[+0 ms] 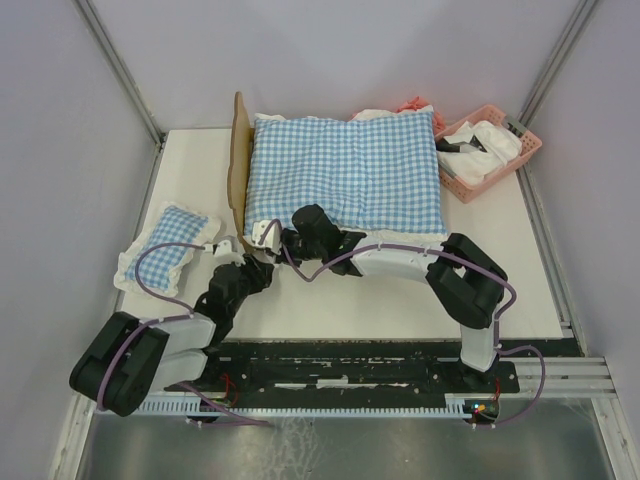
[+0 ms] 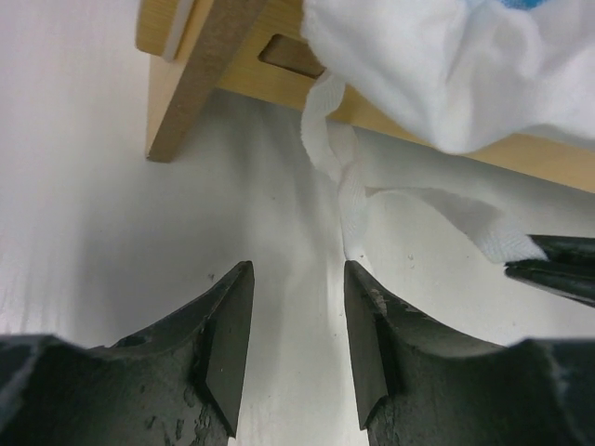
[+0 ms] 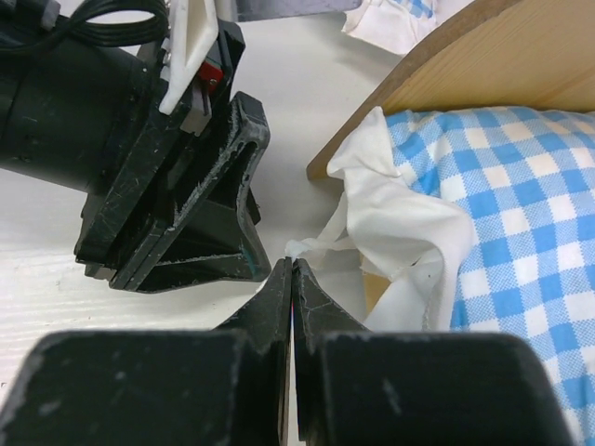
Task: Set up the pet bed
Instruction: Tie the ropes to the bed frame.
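Now the right pincer (image 3: 292, 269) pinches the tie (image 2: 349, 200) by the bed (image 2: 186, 84), left pincer (image 2: 297, 279) spread; a hard tug could slip it free.

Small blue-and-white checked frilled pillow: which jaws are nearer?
Left. The left gripper is just right of the pillow; the right gripper lies beyond it, by the light-wood bed frame.

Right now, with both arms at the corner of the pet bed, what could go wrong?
1. The right fingers pinch only the tip of the white tie, so it may slip free.
2. The left fingers are open right beside that pinch and might knock the right ones when closing.
3. A hard tug might drag the cushion off the pet bed.
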Tool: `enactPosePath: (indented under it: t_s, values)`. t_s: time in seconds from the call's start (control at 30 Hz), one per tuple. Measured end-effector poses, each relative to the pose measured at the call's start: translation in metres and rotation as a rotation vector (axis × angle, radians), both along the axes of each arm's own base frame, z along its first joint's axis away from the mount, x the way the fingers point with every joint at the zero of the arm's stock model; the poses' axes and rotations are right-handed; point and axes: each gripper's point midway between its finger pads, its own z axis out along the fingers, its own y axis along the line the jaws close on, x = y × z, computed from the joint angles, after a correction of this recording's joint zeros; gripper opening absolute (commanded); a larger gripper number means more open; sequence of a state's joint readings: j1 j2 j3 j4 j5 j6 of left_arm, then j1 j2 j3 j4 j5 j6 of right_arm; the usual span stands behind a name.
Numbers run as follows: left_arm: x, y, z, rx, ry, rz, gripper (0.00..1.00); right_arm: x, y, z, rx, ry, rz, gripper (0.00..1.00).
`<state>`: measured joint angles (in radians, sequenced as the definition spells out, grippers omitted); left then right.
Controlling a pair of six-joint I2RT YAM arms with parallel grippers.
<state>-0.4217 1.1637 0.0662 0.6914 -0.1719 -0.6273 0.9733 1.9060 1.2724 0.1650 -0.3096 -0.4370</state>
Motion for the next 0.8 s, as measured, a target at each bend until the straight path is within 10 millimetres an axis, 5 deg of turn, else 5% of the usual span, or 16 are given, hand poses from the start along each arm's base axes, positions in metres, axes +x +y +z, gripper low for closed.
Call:
enactPosePath:
  t_s: [0.3,0.53,0.8]
  values:
    - [-0.001,-0.01,0.008,-0.039,-0.015,-0.033,0.5,-0.003,-0.002,-0.006,-0.009,0.016,0.001,0.02]
    - [-0.005,0.002,0.048,-0.155,-0.116,0.063,0.5,-0.003,-0.002,-0.006,-0.006,0.022,-0.002,0.02]
    - [-0.009,0.002,0.041,-0.163,-0.081,0.068,0.5,-0.003,-0.001,-0.005,0.001,0.026,-0.006,0.02]
